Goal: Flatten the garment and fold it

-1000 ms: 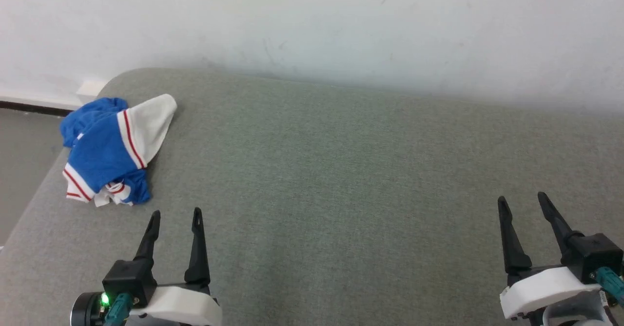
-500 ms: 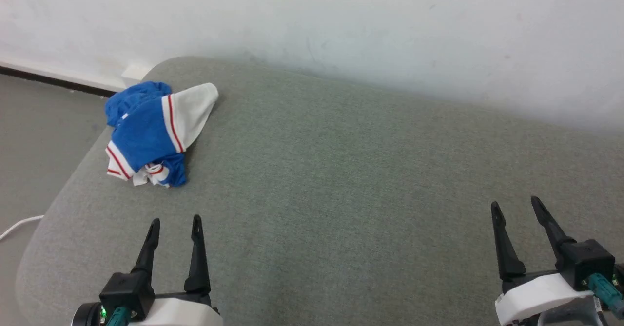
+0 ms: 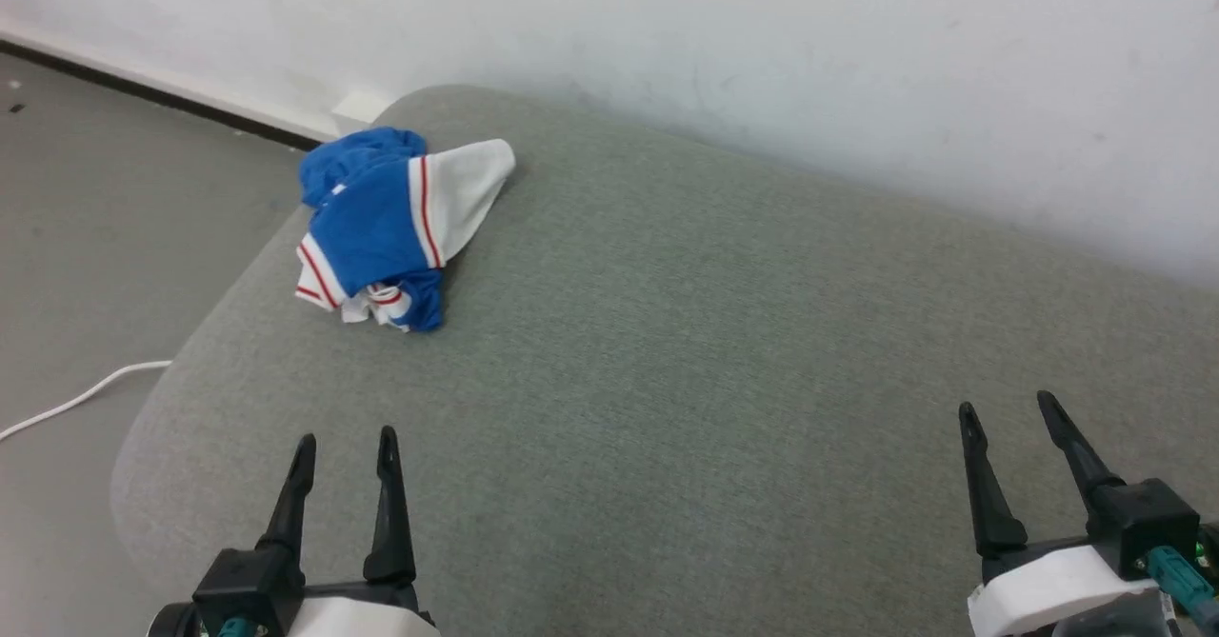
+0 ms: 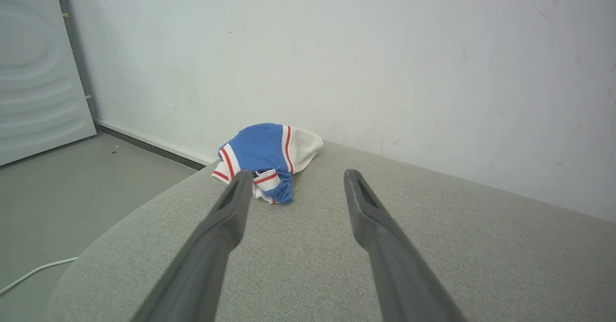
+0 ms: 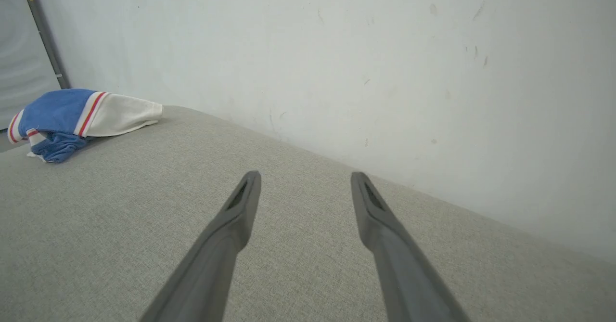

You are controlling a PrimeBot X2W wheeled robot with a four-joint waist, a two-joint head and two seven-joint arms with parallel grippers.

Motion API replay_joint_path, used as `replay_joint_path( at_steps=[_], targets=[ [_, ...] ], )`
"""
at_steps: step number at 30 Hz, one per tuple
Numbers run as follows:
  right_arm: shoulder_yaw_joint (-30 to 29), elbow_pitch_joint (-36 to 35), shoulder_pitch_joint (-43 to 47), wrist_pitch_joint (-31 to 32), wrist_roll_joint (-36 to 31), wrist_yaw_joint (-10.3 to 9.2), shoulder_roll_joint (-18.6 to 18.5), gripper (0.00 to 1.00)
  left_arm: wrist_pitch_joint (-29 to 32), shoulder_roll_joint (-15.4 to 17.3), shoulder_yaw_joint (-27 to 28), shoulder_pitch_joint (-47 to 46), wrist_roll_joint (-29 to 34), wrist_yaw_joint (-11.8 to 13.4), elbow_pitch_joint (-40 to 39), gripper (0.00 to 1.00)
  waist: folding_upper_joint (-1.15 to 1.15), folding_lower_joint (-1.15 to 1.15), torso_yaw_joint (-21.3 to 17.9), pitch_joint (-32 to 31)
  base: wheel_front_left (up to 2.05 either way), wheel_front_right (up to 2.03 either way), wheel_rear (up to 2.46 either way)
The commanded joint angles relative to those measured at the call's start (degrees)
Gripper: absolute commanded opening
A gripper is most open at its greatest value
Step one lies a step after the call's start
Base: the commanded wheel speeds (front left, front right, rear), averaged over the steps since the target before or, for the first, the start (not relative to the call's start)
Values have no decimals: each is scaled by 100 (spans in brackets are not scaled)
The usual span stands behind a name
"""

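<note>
The garment (image 3: 386, 223) is a crumpled heap of bright blue cloth with a white sleeve edged in red stripes, lying at the far left corner of the grey fabric surface (image 3: 714, 332). It shows ahead of the left fingers in the left wrist view (image 4: 267, 156) and at the far left in the right wrist view (image 5: 72, 120). My left gripper (image 3: 346, 442) hovers open near the front left edge, well short of the heap. At the lower right my right gripper (image 3: 1008, 410) stands open, far from the garment. Both hold nothing.
A white wall (image 3: 762, 47) runs along the far edge of the surface. Grey floor (image 3: 95, 237) lies to the left, with a white cable (image 3: 76, 397) on it. A pale ribbed panel (image 4: 33, 71) stands at the left in the left wrist view.
The head camera has turned left, so the whole picture has shifted right and more floor shows. The garment lies as before and both grippers stay open.
</note>
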Motion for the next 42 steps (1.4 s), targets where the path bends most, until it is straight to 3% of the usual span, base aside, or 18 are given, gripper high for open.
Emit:
replay_joint_path(
  at_steps=[1,31,42],
  targets=[
    [-11,-24,77,-62,-27,-4,12,100,-60,-20,-12,94,-48,52,-47,100,0,0,167,-27,0,0,0],
    [-187,-244,287,-244,-131,-5,17,100,-419,-27,-60,397,-459,197,-207,100,0,0,1040,48,0,0,0],
    [-205,-305,303,-215,-122,-5,17,100,-429,-27,-101,407,-450,196,-195,100,0,0,1045,45,0,0,0]
  ],
)
